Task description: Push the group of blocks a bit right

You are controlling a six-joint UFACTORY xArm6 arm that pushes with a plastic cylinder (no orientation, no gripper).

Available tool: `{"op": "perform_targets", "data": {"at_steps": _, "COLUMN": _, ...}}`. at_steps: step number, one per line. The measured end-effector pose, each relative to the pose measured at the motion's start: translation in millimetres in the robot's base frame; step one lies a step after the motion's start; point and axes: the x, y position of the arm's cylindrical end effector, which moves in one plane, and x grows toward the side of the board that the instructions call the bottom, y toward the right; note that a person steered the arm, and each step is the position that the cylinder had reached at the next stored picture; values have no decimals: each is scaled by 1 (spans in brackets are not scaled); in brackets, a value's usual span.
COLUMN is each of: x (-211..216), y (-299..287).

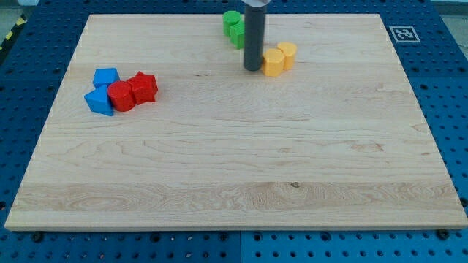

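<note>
My tip point(253, 69) stands near the view's top centre, just left of two yellow blocks: a yellow hexagonal block point(273, 63) and a yellow heart-shaped block, touching each other. Two green blocks point(234, 27) sit just above and left of the rod, partly hidden by it. At the view's left is a tight cluster: a blue block point(106, 76), a blue triangular block point(99, 101), a red cylinder-like block point(121, 96) and a red star-like block point(144, 87). My tip is far right of that cluster.
The wooden board point(241, 168) lies on a blue pegboard table point(446, 95). A fiducial marker point(403, 33) sits off the board's top right corner.
</note>
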Motion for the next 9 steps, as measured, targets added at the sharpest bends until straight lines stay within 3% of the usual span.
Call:
{"op": "perform_targets", "data": {"at_steps": 2, "x": 0, "y": 46}}
{"op": "perform_targets", "data": {"at_steps": 3, "x": 8, "y": 25}}
{"op": "perform_targets", "data": {"at_steps": 6, "x": 10, "y": -175}}
{"op": "perform_targets", "data": {"at_steps": 9, "x": -9, "y": -311}}
